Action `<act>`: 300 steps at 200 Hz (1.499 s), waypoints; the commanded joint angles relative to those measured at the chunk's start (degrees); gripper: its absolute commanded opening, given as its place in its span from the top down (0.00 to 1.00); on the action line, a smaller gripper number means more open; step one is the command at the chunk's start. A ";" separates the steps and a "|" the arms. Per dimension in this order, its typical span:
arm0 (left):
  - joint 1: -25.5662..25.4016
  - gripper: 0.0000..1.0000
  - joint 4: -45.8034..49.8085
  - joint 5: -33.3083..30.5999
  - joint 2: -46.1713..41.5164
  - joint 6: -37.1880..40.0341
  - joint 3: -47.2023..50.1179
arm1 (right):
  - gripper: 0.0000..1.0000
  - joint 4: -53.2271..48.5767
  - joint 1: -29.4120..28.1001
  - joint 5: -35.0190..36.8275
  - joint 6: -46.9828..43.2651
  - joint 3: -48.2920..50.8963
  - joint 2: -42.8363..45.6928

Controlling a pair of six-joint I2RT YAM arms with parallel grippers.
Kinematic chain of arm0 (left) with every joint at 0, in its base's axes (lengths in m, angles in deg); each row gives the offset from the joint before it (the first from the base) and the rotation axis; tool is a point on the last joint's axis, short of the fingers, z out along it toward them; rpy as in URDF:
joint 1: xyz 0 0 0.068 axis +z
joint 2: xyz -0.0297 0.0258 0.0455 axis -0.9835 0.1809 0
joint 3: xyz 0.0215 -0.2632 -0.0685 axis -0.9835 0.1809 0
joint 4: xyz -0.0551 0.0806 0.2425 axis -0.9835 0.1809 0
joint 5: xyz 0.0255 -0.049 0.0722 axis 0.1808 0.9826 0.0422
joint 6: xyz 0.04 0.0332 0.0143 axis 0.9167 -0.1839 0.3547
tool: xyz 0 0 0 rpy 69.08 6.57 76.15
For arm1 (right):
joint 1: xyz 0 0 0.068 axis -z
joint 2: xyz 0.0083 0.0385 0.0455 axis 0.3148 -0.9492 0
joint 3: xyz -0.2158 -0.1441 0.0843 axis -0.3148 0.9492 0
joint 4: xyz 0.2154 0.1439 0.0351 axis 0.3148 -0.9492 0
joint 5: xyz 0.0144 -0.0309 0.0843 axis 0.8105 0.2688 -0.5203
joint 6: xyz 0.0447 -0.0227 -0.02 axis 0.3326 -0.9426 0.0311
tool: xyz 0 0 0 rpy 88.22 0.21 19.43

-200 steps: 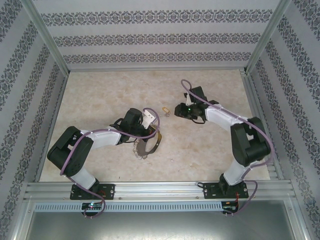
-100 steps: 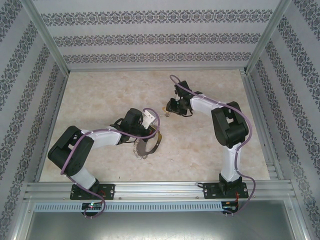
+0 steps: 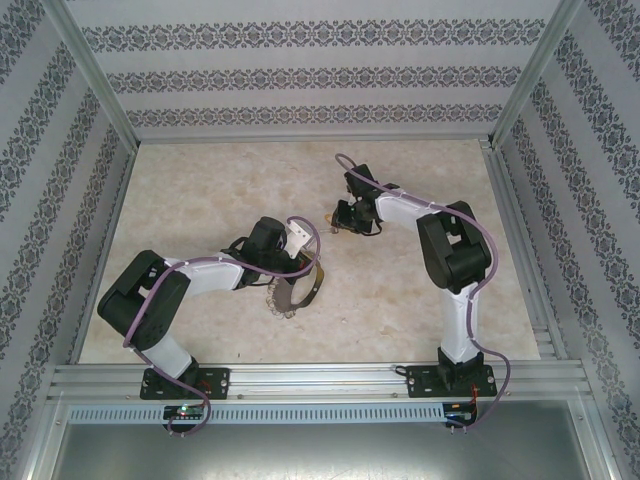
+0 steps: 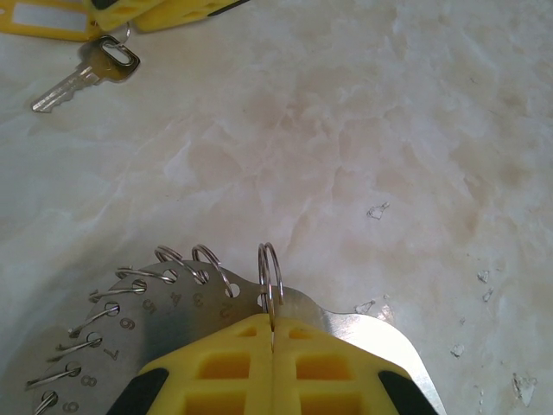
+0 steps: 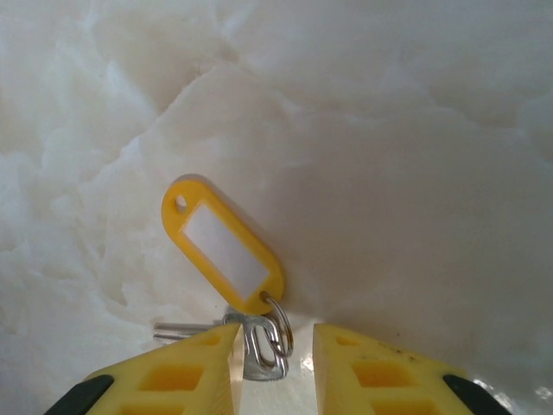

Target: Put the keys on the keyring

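Right wrist: right hand [image 5: 274,344] part-open astride key [image 5: 257,359], yellow tag [image 5: 223,245] ahead; left hand [image 4: 272,327] clamps keyring [image 4: 164,298].

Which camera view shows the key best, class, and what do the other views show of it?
The left wrist view: the key lies whole, head and blade unobstructed. The right wrist view has it close but partly hidden between the right gripper's fingertips. From the top it is a mere speck.

Top external: looks down from high behind the near edge, far enough to take in the whole table [image 3: 200,190]. Left wrist: skims low and forward, close over the keyring [image 4: 147,303]. Right wrist: points steeply down, very near. Shared by both wrist views: the key [image 4: 82,73] and its yellow tag [image 4: 43,17].
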 commanded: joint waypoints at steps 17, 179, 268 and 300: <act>0.41 1.00 -3.06 1.50 0.64 -0.06 -0.06 | 0.76 -1.22 -0.62 0.84 -0.12 -1.52 -1.62; 0.40 1.00 -1.93 2.06 0.21 0.20 -1.40 | 1.00 11.99 4.58 -7.43 -11.76 19.54 19.14; 0.41 1.00 3.16 2.07 -1.46 2.66 -4.78 | 1.00 19.10 10.06 -27.07 -19.19 36.17 40.63; 0.41 1.00 3.52 1.96 -1.82 2.91 -6.11 | 1.00 25.03 9.94 -29.47 -17.23 41.37 45.20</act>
